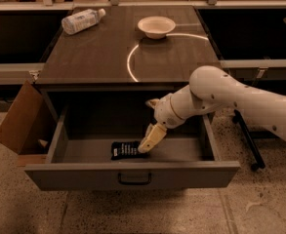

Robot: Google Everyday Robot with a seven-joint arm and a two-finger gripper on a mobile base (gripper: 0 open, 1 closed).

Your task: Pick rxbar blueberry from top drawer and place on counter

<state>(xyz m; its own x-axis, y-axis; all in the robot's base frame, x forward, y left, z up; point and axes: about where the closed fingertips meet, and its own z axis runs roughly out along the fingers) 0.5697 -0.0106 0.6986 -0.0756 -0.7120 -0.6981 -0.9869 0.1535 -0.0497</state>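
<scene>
The top drawer [132, 176] stands pulled open, its flat grey front with a dark pull handle [134, 179] facing me. The rxbar blueberry [124, 150], a dark flat bar with white print, lies on the drawer floor left of centre. My gripper [147, 143] reaches down into the drawer from the right on the white arm [230, 99]; its tan tip is at the bar's right end. The counter [108, 52] is the dark wood-grain top above the drawer, with a bright curved reflection line.
A clear plastic bottle [82, 20] lies at the counter's back left. A white bowl [156, 26] sits at the back centre. An open cardboard box [23, 118] stands on the floor left of the drawer. A dark leg [247, 138] slants at the right.
</scene>
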